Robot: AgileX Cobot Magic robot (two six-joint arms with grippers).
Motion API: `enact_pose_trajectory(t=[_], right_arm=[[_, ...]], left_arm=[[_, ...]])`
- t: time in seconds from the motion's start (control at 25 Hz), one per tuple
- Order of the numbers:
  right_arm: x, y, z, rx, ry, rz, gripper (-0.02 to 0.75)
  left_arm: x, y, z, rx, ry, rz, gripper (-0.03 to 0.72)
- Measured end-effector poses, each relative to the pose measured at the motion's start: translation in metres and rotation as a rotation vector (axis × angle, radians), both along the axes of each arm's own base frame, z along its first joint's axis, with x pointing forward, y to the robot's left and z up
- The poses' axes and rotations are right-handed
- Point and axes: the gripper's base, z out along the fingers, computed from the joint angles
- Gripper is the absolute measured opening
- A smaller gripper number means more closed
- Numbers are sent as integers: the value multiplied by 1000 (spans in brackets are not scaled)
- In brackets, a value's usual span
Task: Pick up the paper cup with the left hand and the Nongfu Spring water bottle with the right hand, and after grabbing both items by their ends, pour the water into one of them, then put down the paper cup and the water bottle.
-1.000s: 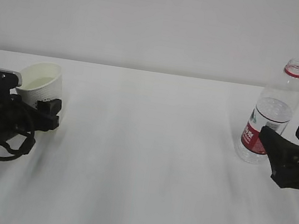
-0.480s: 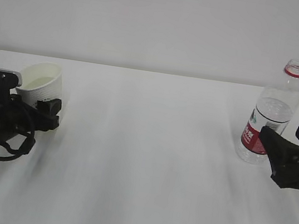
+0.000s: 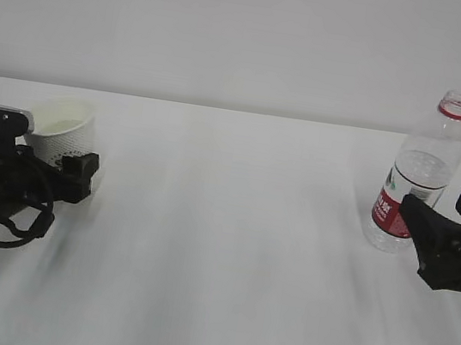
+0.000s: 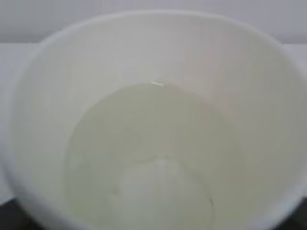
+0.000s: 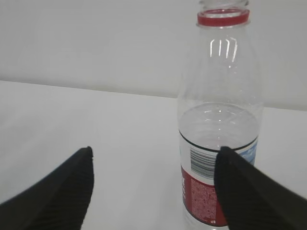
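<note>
**Cup and bottle both standing on the table, both grippers spread**

From my console I see the paper cup (image 3: 61, 132) at the far left of the white table (image 3: 227, 250), upright, its rim open to the top. The left hand (image 3: 70, 173) sits low right in front of it; one black finger (image 3: 82, 169) shows just beside the cup's right wall, the other I cannot make out behind the arm's body. Whether that finger touches the cup wall I cannot tell from the exterior view. The left wrist view looks straight down into the cup (image 4: 153, 96), where the water (image 4: 144, 158) lies as a faintly yellowish pool in the bottom; the fingertips just show in the bottom corners of that picture, so I read the jaws as apart around the cup rather than pinching it.

On the far right the Nongfu Spring water bottle (image 3: 415, 187) stands upright, uncapped, red neck ring on top and red label low on the body. The right hand (image 3: 452, 232) rests near it, in front and to the right, its jaws spread wide and holding nothing. In the right wrist view the bottle (image 5: 218, 143) stands beyond the two black fingers (image 5: 57, 191), partly behind the right-hand one, with a little clear water showing inside
</note>
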Motion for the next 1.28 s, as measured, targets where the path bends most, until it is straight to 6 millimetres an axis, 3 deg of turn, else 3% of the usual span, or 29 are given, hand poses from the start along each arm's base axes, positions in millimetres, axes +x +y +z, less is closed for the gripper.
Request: enact_pose_trajectory(t=[0.24, 1.28], right_arm=[[0, 0, 0, 0, 0, 0, 589], [0, 0, 0, 0, 0, 0, 589]], left_arm=[[1, 0, 3, -6, -28, 0, 666], [-9, -3, 1, -77, -7, -38, 670]])
